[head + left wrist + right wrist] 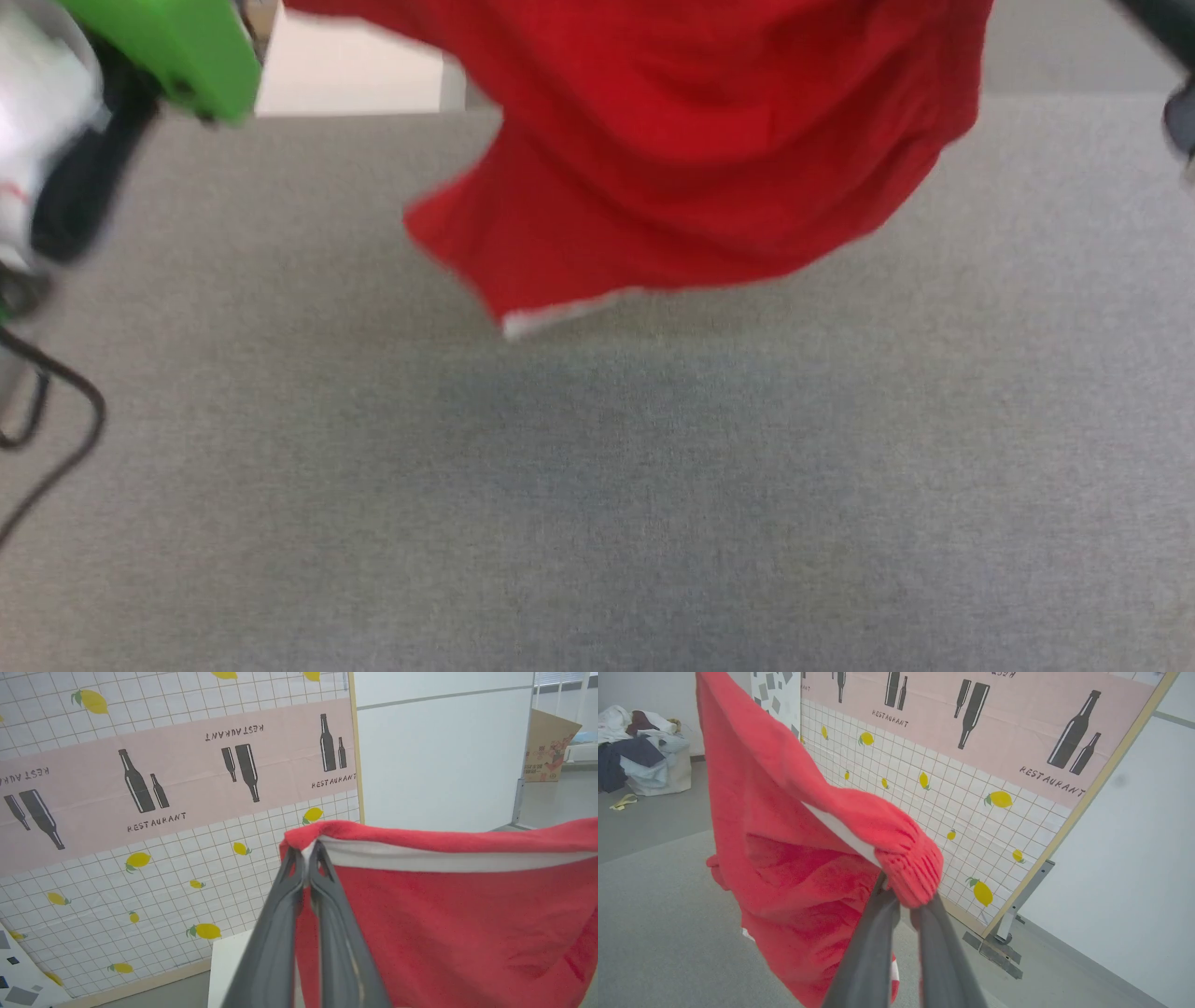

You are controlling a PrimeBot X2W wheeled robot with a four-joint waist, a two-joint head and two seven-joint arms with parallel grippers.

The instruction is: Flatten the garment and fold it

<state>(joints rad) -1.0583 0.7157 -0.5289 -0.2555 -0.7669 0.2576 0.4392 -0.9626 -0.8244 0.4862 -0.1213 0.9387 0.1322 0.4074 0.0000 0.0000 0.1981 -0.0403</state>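
The left gripper [306,857] and right gripper [901,899] each clamped the red shorts [444,914] aloft; the backdrop [1017,732] read "RESTAURANT".

the garment [672,159] hangs above the table [597,513], stretched between the left claw [306,854] and right claw [899,900].

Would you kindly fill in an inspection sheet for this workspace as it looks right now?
Surface: grey cloth-covered table, flat.
Job's things: red garment with a white stripe, raised and stretched between both grippers, not yet flattened.
Clutter: clothes pile on the floor; cardboard box by the far wall.
Grippers: left gripper shut on the garment's top edge; right gripper shut on its gathered waistband.
Cables: black cable looping at the head view's left edge.
Surroundings: lemon-and-bottle printed panel; white wall.
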